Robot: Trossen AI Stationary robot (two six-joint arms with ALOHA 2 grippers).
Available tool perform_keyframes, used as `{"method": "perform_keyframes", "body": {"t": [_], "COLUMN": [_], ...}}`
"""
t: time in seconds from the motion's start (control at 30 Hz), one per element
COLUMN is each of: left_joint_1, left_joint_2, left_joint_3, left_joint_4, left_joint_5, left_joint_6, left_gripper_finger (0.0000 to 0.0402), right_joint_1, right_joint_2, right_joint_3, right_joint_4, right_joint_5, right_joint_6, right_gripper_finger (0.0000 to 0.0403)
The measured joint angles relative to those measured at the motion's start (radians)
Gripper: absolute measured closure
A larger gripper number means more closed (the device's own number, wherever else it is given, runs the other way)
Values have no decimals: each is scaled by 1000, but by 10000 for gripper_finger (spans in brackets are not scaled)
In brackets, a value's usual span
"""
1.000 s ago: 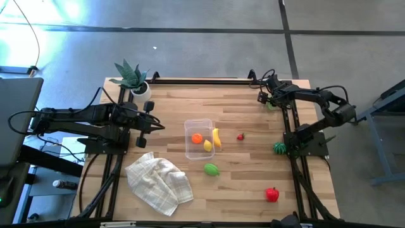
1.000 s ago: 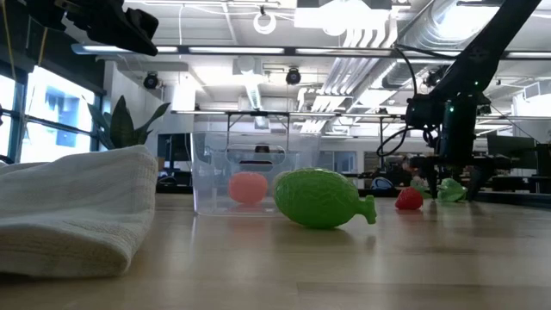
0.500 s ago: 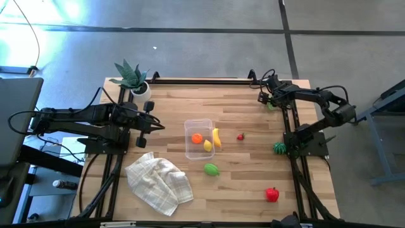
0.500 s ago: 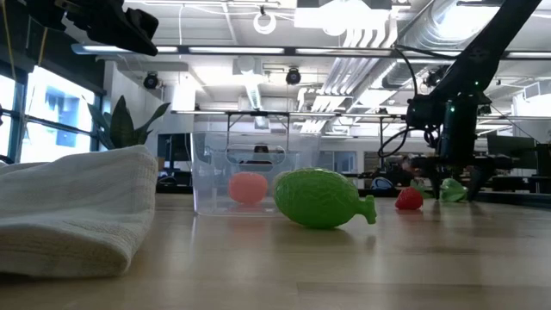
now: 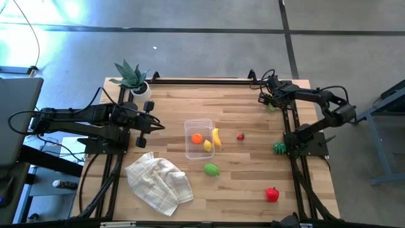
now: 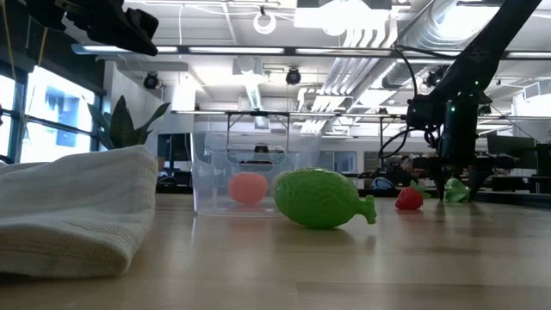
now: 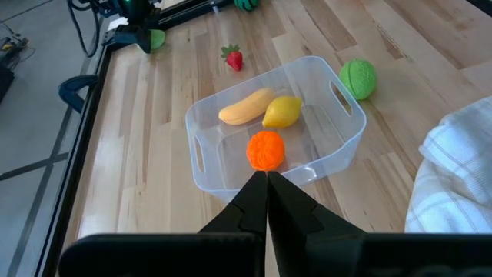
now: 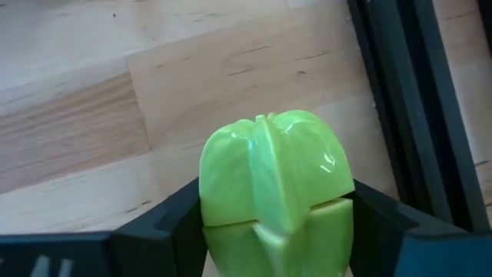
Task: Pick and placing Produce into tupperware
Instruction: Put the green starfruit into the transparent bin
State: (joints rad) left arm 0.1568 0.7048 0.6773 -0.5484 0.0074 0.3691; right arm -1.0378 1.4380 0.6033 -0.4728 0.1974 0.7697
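Note:
The clear tupperware (image 5: pixel 198 138) stands mid-table with an orange (image 5: pixel 197 138) and a lemon (image 5: pixel 207 145) inside. A banana (image 5: pixel 217 137) lies along its right wall. My right gripper (image 5: pixel 268 101) is at the far right corner, shut on a light-green ribbed toy fruit (image 8: pixel 270 177), which also shows in the low view (image 6: pixel 456 191). My left gripper (image 5: pixel 155 120) is shut and empty, held above the table left of the tub; its fingers (image 7: pixel 267 192) point at the tub. My right gripper pinches the light-green fruit by its two opposite sides (image 8: pixel 211 196) between its two fingers (image 8: pixel 165 219). The fingers come from above, pointing down. In the low view the fruit sits low at table height between them; I cannot tell whether it is lifted.
A green fruit (image 5: pixel 211 169), a strawberry (image 5: pixel 240 136), a red pepper (image 5: pixel 272 194) and a dark-green piece (image 5: pixel 279 148) lie loose on the table. A checked cloth (image 5: pixel 158 183) lies near left. A potted plant (image 5: pixel 133 79) stands far left. A black frame rail (image 8: pixel 400 92) runs beside the held fruit.
In the low view my right gripper's fingers have drawn closer together around the light-green fruit, and the fruit has shifted a little between them. My left arm has kept still.

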Motion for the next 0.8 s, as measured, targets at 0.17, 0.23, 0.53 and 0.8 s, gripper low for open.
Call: {"method": "perform_keyframes", "body": {"t": [0.17, 0.23, 0.53, 0.8], "left_joint_1": [0, 0, 0, 0], "left_joint_2": [0, 0, 0, 0], "left_joint_3": [0, 0, 0, 0], "left_joint_4": [0, 0, 0, 0], "left_joint_5": [0, 0, 0, 0], "left_joint_6": [0, 0, 0, 0], "left_gripper_finger": [399, 399, 399, 399], "right_joint_1": [0, 0, 0, 11], "right_joint_2": [0, 0, 0, -13], "right_joint_3": [0, 0, 0, 0], "right_joint_4": [0, 0, -1, -9], "right_joint_5": [0, -1, -4, -20], "right_joint_6": [-4, -6, -15, -30], "right_gripper_finger": [189, 189, 189, 190]}}
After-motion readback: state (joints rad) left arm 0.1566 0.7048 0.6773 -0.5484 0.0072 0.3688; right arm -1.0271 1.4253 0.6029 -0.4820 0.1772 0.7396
